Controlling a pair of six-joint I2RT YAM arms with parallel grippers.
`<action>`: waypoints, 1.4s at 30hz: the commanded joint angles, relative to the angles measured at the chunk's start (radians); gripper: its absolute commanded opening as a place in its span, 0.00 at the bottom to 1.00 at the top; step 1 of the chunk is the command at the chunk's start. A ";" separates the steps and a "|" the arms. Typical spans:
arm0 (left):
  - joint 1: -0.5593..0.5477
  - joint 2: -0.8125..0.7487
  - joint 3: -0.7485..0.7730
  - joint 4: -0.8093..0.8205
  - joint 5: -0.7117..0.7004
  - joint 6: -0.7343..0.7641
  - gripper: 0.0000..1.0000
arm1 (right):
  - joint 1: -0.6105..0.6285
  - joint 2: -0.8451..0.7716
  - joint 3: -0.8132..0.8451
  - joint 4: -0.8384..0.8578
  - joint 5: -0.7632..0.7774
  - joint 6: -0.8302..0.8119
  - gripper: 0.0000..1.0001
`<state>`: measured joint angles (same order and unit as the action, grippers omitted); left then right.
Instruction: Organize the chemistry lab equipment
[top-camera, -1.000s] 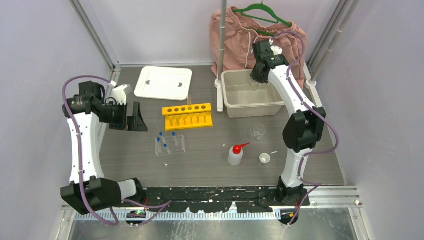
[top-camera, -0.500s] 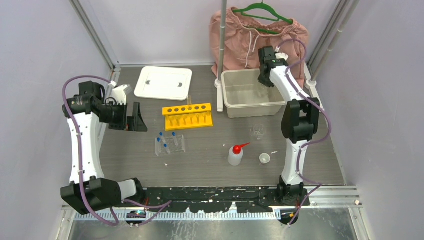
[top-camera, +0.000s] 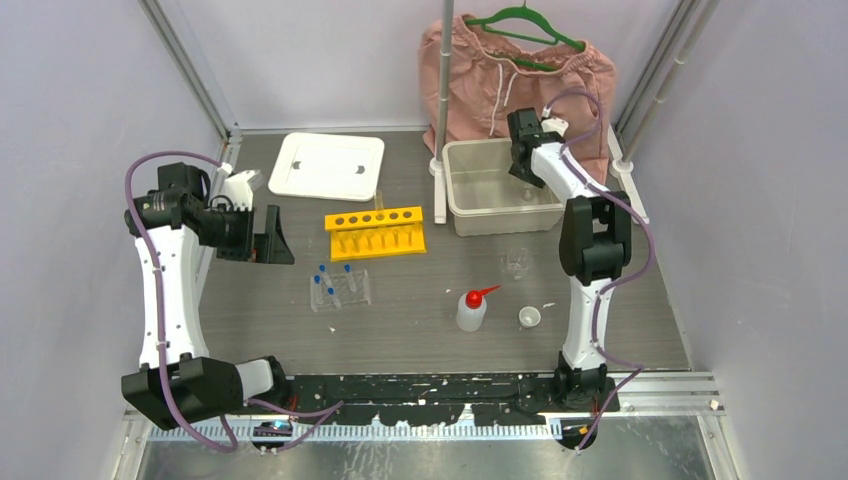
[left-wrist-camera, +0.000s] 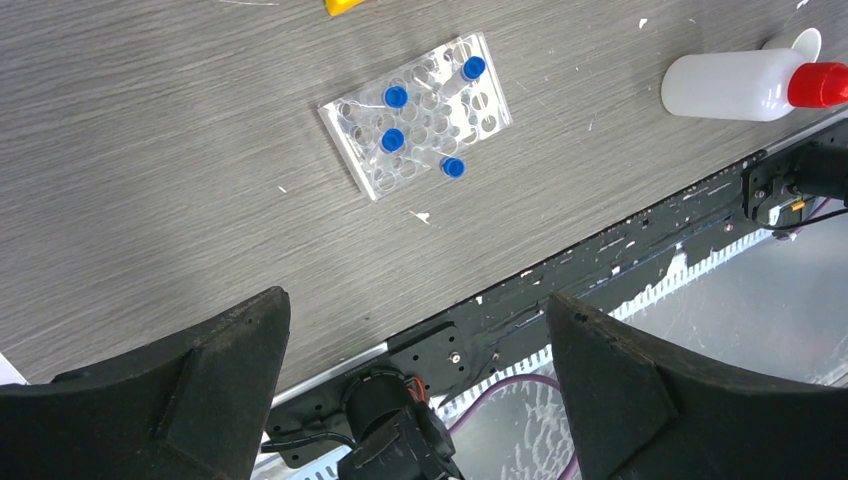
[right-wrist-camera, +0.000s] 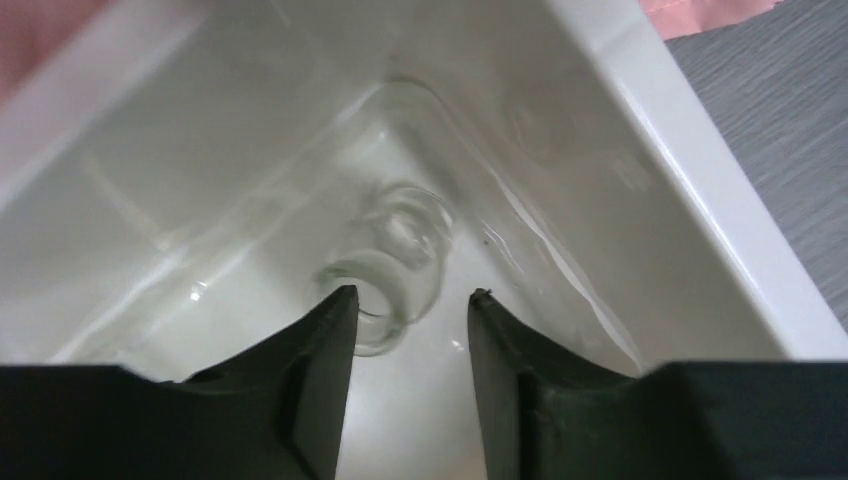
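Note:
My right gripper (top-camera: 522, 168) (right-wrist-camera: 410, 293) is open, low inside the beige tub (top-camera: 505, 222) (right-wrist-camera: 680, 180) near its back right corner. A small clear glass beaker (right-wrist-camera: 395, 265) lies on its side on the tub floor just past my fingertips, not gripped. My left gripper (top-camera: 272, 238) (left-wrist-camera: 415, 298) is wide open and empty, held above the table's left side. The yellow rack (top-camera: 375, 232), the clear rack with blue-capped tubes (top-camera: 340, 288) (left-wrist-camera: 415, 115), another beaker (top-camera: 516, 262), the white squeeze bottle (top-camera: 471, 311) (left-wrist-camera: 735, 85) and the tiny white cup (top-camera: 529, 317) stand on the table.
The tub's white lid (top-camera: 327, 165) lies at the back left. Pink shorts on a green hanger (top-camera: 480, 80) hang behind the tub, beside a metal pole (top-camera: 443, 100). The black rail (top-camera: 420, 388) runs along the near edge.
My right gripper has moved down into the tub's back right corner. The left arm and the things on the table have not moved.

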<state>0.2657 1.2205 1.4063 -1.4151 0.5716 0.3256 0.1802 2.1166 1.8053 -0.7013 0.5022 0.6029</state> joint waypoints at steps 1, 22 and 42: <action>0.002 -0.025 0.032 -0.005 0.005 0.013 1.00 | 0.022 -0.166 -0.073 0.115 0.090 0.001 0.57; 0.002 -0.026 0.026 0.004 0.032 0.014 1.00 | 0.360 -0.767 -0.620 -0.074 0.019 0.061 0.60; 0.002 -0.026 0.021 0.008 0.027 0.011 1.00 | 0.356 -0.607 -0.773 0.026 -0.003 0.074 0.43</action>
<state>0.2657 1.2133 1.4063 -1.4143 0.5838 0.3252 0.5392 1.4963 1.0374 -0.7227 0.4629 0.6624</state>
